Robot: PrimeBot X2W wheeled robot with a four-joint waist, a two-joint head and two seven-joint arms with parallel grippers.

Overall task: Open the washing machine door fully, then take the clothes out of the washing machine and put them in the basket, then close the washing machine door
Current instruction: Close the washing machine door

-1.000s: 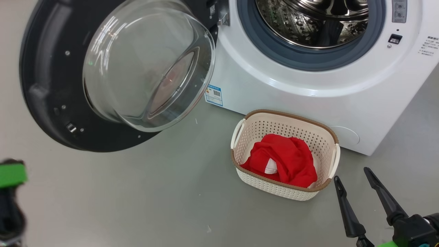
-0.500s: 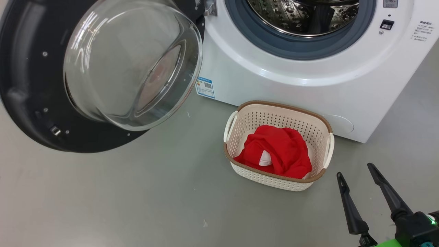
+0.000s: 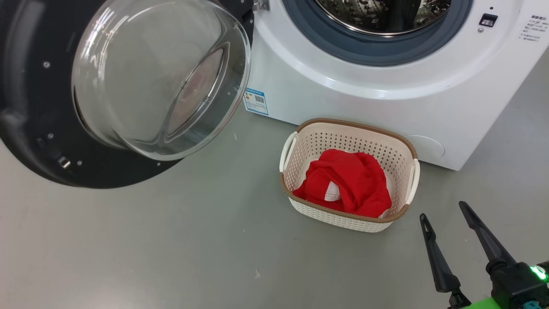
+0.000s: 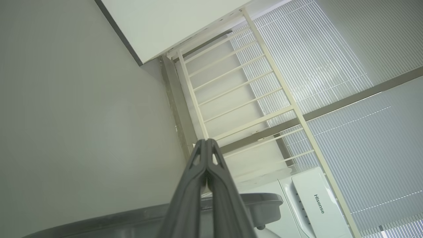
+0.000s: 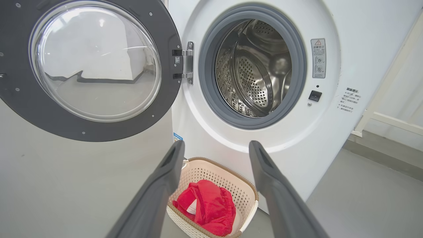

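Now, from the head: grey floor, clothes heaped inside basket just before washing machine; washing machine door swung wide, cropped at left; right gripper spread. Off left wrist: left gripper pinched together (tips touching), facing railing, blinds. Off right wrist: steel drum, basket cut off below.

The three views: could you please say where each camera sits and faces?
Head view: on the head, looking down at the cream perforated plastic basket; open right pincer.
Left wrist view: wrist-mounted, facing a pale barred railing; shut left pincer.
Right wrist view: wrist-mounted, facing the big white washing machine; open right pincer.
Head and right wrist share basket and round glossy black door.
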